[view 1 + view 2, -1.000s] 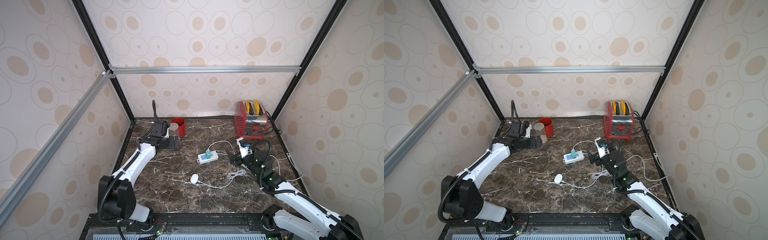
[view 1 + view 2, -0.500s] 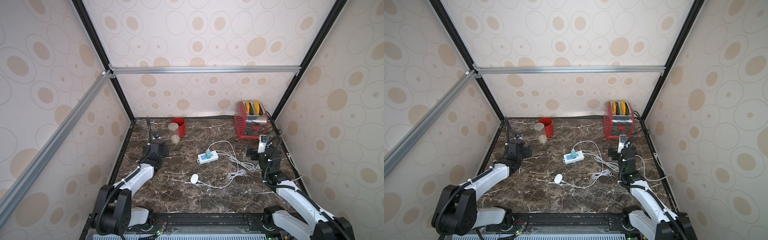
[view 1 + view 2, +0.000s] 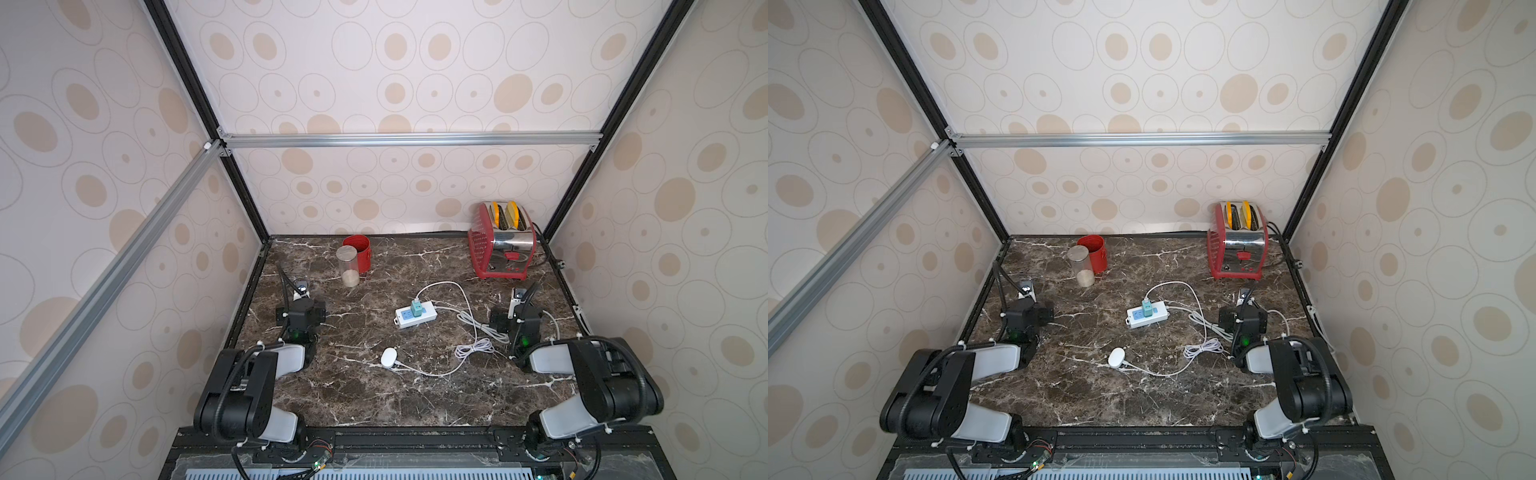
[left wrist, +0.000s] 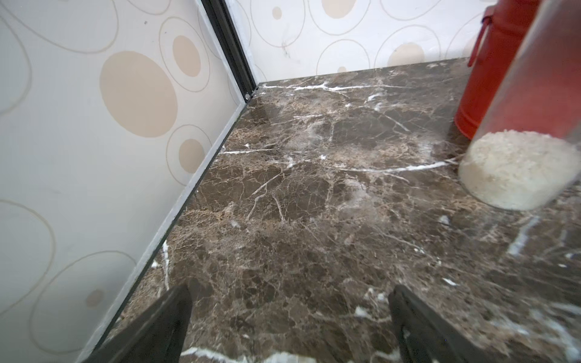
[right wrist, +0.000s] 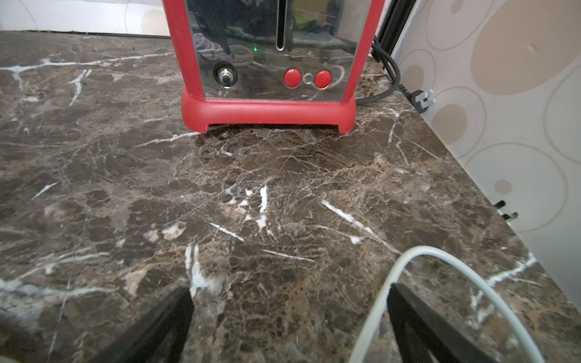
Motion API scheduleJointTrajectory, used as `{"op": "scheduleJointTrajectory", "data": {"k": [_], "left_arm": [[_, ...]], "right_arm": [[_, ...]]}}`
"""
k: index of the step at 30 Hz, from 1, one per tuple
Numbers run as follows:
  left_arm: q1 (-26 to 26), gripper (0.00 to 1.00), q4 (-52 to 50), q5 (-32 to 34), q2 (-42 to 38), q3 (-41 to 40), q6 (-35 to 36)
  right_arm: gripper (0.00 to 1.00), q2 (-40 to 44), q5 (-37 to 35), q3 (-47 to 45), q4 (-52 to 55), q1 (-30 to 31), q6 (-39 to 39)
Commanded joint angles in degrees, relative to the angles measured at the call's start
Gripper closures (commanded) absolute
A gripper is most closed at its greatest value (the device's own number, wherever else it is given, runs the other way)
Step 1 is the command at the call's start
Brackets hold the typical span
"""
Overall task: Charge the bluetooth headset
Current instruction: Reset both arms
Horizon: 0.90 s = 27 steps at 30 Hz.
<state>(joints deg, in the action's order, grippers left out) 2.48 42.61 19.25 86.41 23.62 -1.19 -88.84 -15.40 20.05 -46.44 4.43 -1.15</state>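
Within spotted walls, over the brown marble tabletop, left pincer and right pincer stand wide apart.

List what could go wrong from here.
1. A white cable loops past the open right gripper; moving that arm could snag it.
2. Whichever cable that is, a tug could drag the power strip or pull the lead out of the bluetooth headset.
3. The coiled slack beside that arm could catch too.

Red toaster stands well apart from canister and jar.
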Motion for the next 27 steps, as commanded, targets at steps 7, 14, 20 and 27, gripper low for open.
{"op": "scheduleJointTrajectory", "data": {"k": [7, 14, 20, 27], "left_arm": [[-3.1, 0.01, 6.7, -5.6, 2.0, 0.2, -2.1], [-3.1, 0.01, 6.8, -5.6, 2.0, 0.2, -2.1], [-3.2, 0.01, 6.6, -5.6, 2.2, 0.3, -2.1], [-3.1, 0.01, 6.4, -5.7, 2.1, 0.3, -1.9]], "right_arm": [[0.00, -0.6, 0.3, 2.3, -5.0, -0.2, 0.2], [0.00, -0.3, 0.3, 2.5, -4.1, -0.2, 0.3], [0.00, -0.1, 0.4, 2.7, -3.3, -0.2, 0.2], [0.00, -0.1, 0.3, 2.7, -3.3, -0.2, 0.2]]}}
